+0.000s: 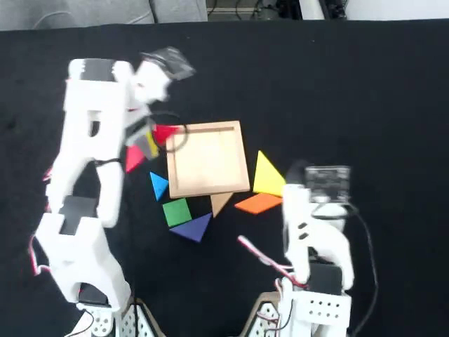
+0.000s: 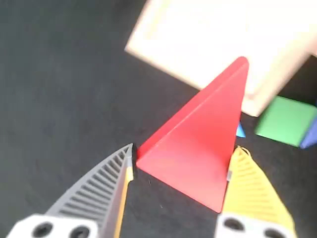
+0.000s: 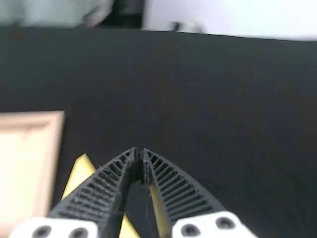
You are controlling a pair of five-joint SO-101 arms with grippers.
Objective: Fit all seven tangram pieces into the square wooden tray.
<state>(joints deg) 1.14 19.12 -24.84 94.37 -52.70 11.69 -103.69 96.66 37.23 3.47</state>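
The left jaws are hiding the middle of the red triangle (image 1: 165,133) in the high view. Only two red ends are showing, one over the far left corner of the tray (image 1: 210,160) and one just off the tray's left edge. Whether the piece is touching the tabletop (image 1: 365,91) cannot be told.

In the left wrist view the picture edge is cutting off the dark blue triangle (image 2: 310,135), and the small blue triangle (image 2: 240,131) is peeking out as a sliver behind the red one. In the right wrist view the fingers are covering most of the yellow triangle (image 3: 81,167), and only a strip of the tray is showing.

The tray's pale floor is showing across most of its inside. Outside it, the yellow triangle and the orange parallelogram (image 1: 258,203) are lying by its right side. The tan triangle (image 1: 219,202) is touching its near edge, with the green square (image 1: 177,212) and the dark blue triangle just beyond that edge. The small blue triangle is sitting off its near left corner.

The left arm is stretching forward along the tray's left side, its jaws gripping the red triangle between a grey finger (image 2: 99,193) and a yellow finger (image 2: 250,191). The right arm is folding back right of the tray, its jaws pressing together tip to tip above the yellow triangle.
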